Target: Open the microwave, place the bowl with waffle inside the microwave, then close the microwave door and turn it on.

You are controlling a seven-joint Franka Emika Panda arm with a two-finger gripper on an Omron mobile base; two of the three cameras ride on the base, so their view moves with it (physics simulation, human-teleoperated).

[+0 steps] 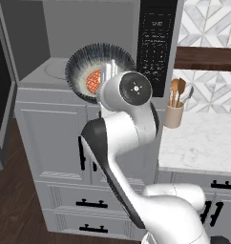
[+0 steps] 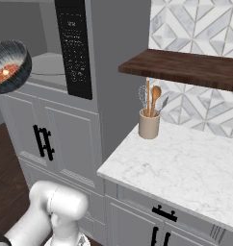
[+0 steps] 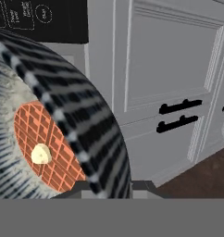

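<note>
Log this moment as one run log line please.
phase: carrying bowl to microwave | door: open | waffle: in tilted bowl | gripper: shut on bowl rim

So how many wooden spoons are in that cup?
1. One wooden spoon and a flat wooden spatula stand side by side in the tan cup on the counter. Shorter ones could be hidden down inside the cup.

Dark streaked bowl [image 1: 100,71], orange gridded waffle [image 3: 46,155], black keypad [image 2: 74,48], grey cabinets [image 2: 65,129]
</note>
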